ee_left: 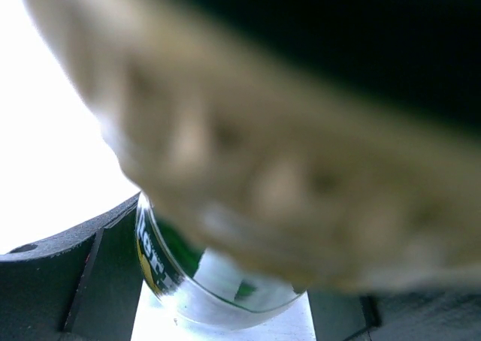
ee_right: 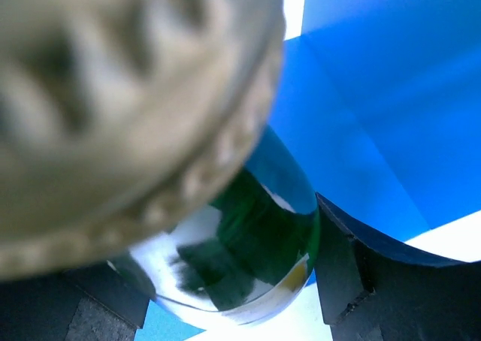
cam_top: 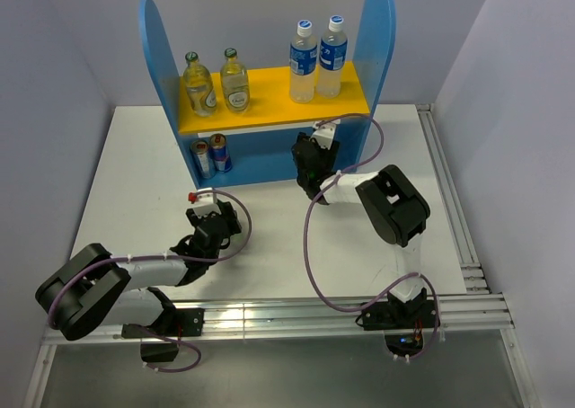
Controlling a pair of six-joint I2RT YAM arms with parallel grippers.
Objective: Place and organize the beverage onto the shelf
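The blue shelf (cam_top: pixel 382 31) stands at the back with a yellow-orange upper board (cam_top: pixel 269 102). On that board, two clear glass gold-capped bottles (cam_top: pixel 216 83) stand at the left and two clear plastic blue-labelled bottles (cam_top: pixel 318 59) at the right. My left gripper (cam_top: pixel 216 221) is on the table in front of the shelf, shut on an upright dark green bottle (ee_left: pixel 169 258). My right gripper (cam_top: pixel 314 164) is at the lower tier's opening, shut on the other dark green bottle (ee_right: pixel 263 236), which stands upright with the blue shelf wall (ee_right: pixel 376 93) close behind. Each bottle's cap fills its wrist view.
Two small red-and-blue cans (cam_top: pixel 211 155) stand at the left of the lower tier. Aluminium rails (cam_top: pixel 449 201) run along the table's right and near edges. Purple cables loop beside both arms. Grey walls close in on both sides.
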